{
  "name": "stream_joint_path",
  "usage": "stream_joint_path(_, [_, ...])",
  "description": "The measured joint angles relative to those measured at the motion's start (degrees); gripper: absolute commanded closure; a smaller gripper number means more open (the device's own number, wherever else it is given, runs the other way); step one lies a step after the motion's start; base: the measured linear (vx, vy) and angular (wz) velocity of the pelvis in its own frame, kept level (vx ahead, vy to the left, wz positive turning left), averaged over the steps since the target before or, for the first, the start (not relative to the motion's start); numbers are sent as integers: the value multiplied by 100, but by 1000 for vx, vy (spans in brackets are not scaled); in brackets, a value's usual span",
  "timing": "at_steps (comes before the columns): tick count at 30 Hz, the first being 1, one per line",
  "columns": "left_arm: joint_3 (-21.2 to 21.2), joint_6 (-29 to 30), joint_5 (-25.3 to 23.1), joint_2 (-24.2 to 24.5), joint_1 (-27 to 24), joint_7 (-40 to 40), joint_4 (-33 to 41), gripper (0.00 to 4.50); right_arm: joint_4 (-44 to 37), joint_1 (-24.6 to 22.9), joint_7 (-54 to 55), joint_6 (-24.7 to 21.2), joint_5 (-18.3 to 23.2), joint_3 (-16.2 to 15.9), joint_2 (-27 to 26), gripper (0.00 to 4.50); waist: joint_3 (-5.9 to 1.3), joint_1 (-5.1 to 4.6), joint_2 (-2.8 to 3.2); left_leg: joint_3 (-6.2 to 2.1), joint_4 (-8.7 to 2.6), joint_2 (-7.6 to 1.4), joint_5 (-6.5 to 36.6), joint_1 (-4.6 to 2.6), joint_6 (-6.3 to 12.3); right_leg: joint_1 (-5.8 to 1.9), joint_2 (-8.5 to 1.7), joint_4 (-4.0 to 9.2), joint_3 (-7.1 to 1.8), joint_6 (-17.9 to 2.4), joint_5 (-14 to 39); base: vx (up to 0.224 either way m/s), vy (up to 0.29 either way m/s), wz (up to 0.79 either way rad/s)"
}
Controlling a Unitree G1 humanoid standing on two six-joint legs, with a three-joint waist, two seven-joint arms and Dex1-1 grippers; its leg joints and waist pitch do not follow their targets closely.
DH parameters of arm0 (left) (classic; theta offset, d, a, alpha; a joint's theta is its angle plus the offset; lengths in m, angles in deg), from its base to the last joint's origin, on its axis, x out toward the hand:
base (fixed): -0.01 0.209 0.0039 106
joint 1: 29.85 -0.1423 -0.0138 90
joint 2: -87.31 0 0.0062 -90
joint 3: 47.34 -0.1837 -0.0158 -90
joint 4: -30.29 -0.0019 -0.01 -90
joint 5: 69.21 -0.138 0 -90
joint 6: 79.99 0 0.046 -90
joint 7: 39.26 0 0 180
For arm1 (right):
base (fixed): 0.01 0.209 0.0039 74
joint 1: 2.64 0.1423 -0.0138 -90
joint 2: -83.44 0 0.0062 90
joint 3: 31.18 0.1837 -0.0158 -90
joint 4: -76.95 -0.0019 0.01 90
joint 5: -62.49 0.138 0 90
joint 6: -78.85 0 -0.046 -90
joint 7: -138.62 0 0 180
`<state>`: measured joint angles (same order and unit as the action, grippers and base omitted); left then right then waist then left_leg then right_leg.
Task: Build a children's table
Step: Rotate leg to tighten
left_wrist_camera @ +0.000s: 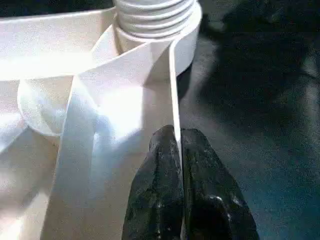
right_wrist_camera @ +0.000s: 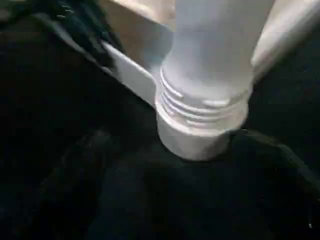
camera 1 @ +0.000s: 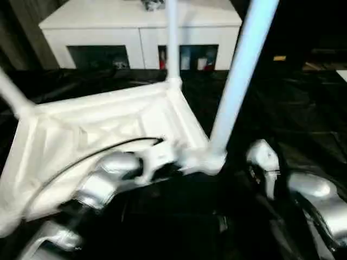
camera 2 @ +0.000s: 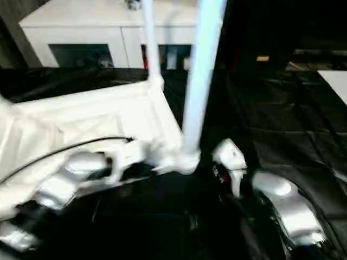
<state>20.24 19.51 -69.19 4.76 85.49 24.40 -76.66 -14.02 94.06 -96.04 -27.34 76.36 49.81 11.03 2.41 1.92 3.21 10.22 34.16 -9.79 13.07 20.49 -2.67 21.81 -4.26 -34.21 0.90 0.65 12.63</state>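
Note:
The children's table lies upside down, its white ribbed tabletop (camera 1: pixel 97 130) on black sheeting. Three white tube legs stand up from it: one at the near corner (camera 1: pixel 241 70), one at the far corner (camera 1: pixel 172 38) and one at the left (camera 1: pixel 11 95). My left gripper (left_wrist_camera: pixel 177 137) is shut on the tabletop's thin rim (left_wrist_camera: pixel 172 90), just short of the near corner socket (camera 1: pixel 209 160). In the right wrist view the near leg's threaded end (right_wrist_camera: pixel 200 107) sits in that socket (right_wrist_camera: pixel 195 140). My right gripper (camera 1: pixel 260 162) hangs close to the right of this leg's base, apart from it.
A white cabinet (camera 1: pixel 141 27) with glass-fronted shelves stands behind the table. Wrinkled black sheeting (camera 1: pixel 287 103) covers the floor to the right and in front. A black cable (camera 1: pixel 108 149) runs over my left forearm.

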Motion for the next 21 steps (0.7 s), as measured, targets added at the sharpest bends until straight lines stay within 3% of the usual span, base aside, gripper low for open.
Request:
stream_joint_path(11, [-146, -63, 149, 80, -54, 499, 109, 450, -57, 236, -217, 1, 5, -157, -69, 31, 0, 79, -4, 31, 32, -2, -2, 3, 5, 0, -18, -22, -5, -1, -1, 0, 0, 0])
stream_joint_path(21, [-157, -68, 155, 88, -53, 609, 94, 450, 13, 237, -281, -7, 5, -163, -70, 110, 0, 121, -4, 31, 51, -5, -8, 1, 13, 3, -18, -50, -6, -2, 0, 0, 0, 0])
